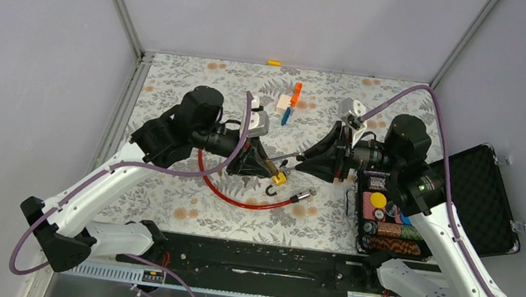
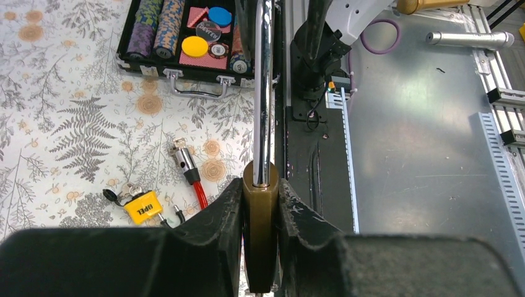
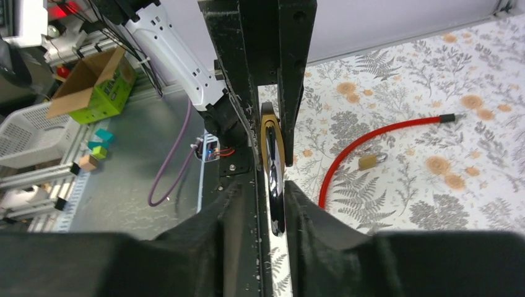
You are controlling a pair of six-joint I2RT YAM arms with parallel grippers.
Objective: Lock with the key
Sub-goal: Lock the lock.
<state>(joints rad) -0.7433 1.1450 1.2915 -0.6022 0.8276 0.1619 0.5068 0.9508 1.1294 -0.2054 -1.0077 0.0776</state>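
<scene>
Padlock hangs over the table centre, brass body clamped in the left gripper, its long shackle between the right gripper's closing fingers. Chip case lies at 3 o'clock, red cable at 6, small yellow lock at 5.

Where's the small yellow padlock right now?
The yellow padlock lies on the table at the top view's centre, just near-side of the left hand gripping the brass padlock, the red cable lock's silver end to its right.
</scene>
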